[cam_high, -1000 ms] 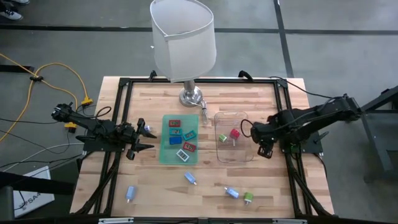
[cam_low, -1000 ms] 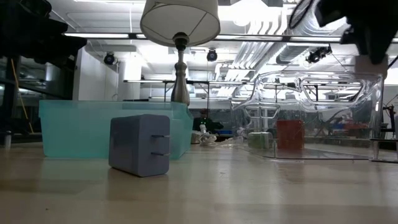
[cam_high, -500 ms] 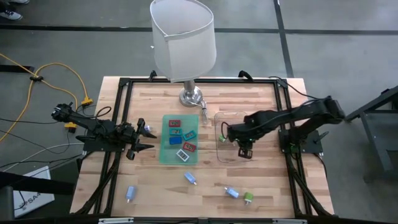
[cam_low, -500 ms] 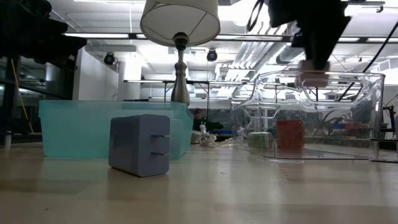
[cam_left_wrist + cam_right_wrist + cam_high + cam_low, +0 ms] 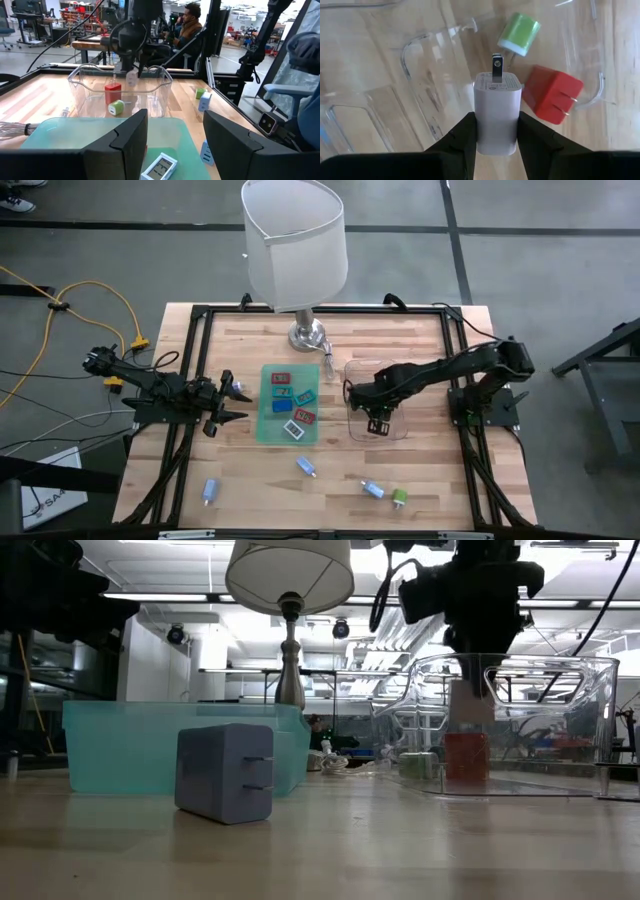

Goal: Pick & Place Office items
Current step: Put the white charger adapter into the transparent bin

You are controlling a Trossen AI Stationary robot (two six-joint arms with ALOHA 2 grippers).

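Observation:
My right gripper (image 5: 378,424) hangs over the clear tray (image 5: 398,430) and is shut on a pale pink plug-in charger (image 5: 497,112), which also shows in the low view (image 5: 470,705). A red charger (image 5: 552,95) and a green one (image 5: 519,35) lie on the tray floor below it. My left gripper (image 5: 225,402) is open and empty, left of the green mat (image 5: 268,430). Several flat pieces lie on the mat. Light blue pieces (image 5: 306,467) (image 5: 210,491) (image 5: 372,489) and a green one (image 5: 399,498) lie on the table near the front edge. My right gripper pinches the pink charger's two opposite sides (image 5: 482,122) between its two fingers, at the end away from the prongs. The fingers point down from above. The charger hangs inside the tray's walls and just above the red charger.
A lamp with a white shade (image 5: 295,242) stands on its metal base (image 5: 308,336) at the far edge, behind the mat and tray. A black frame (image 5: 195,320) runs round the table. Bare wood lies between the mat, the tray and the front pieces.
My right gripper has carried the pink charger toward the table's left, from beside the tray's right wall to over the tray's middle. It has also come down, so the charger now hangs below the tray's rim. The fingers have stayed shut on it.

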